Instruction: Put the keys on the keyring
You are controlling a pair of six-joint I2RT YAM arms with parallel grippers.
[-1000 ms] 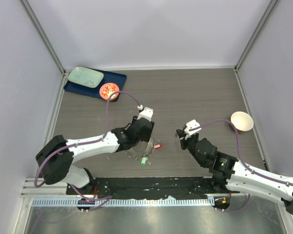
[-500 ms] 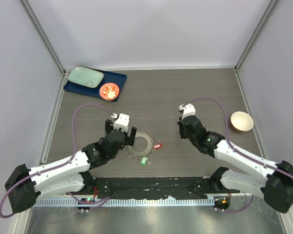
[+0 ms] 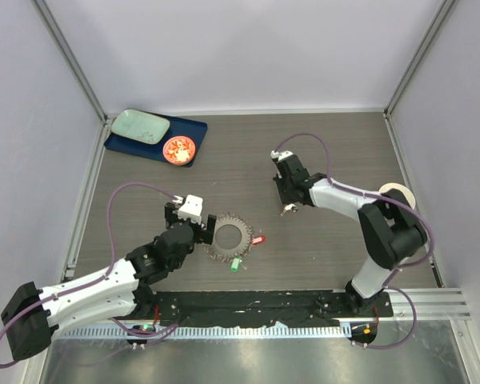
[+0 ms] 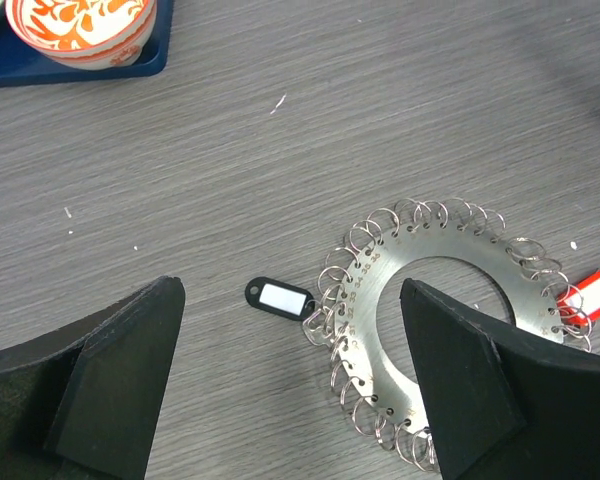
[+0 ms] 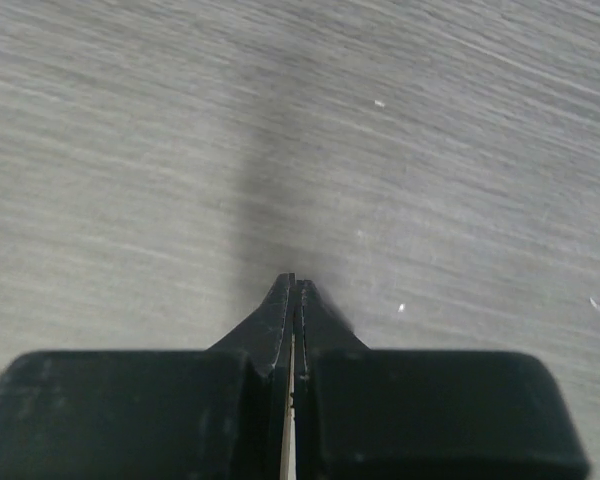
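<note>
The keyring (image 3: 230, 236) (image 4: 450, 300), a flat metal disc fringed with wire loops, lies on the table in front of the left arm. A black key tag (image 4: 280, 297) lies flat, hooked into a loop at its left edge. The red key (image 3: 258, 239) (image 4: 592, 295) rests at the ring's right edge, and the green key (image 3: 234, 265) lies just in front of it. My left gripper (image 3: 204, 232) (image 4: 290, 400) hovers open over the ring's left side, holding nothing. My right gripper (image 3: 287, 207) (image 5: 296, 285) is shut on a small metal piece over bare table, behind and to the right of the ring.
A blue tray (image 3: 194, 128) (image 4: 130, 65) at the back left carries a pale green plate (image 3: 140, 126) and an orange-red dish (image 3: 179, 149) (image 4: 80, 25). A cream bowl (image 3: 400, 192) stands at the right, partly hidden by the right arm. Walls enclose three sides.
My left gripper has opened wider and pulled back to the left. The right arm has swung away toward the back, still shut.
</note>
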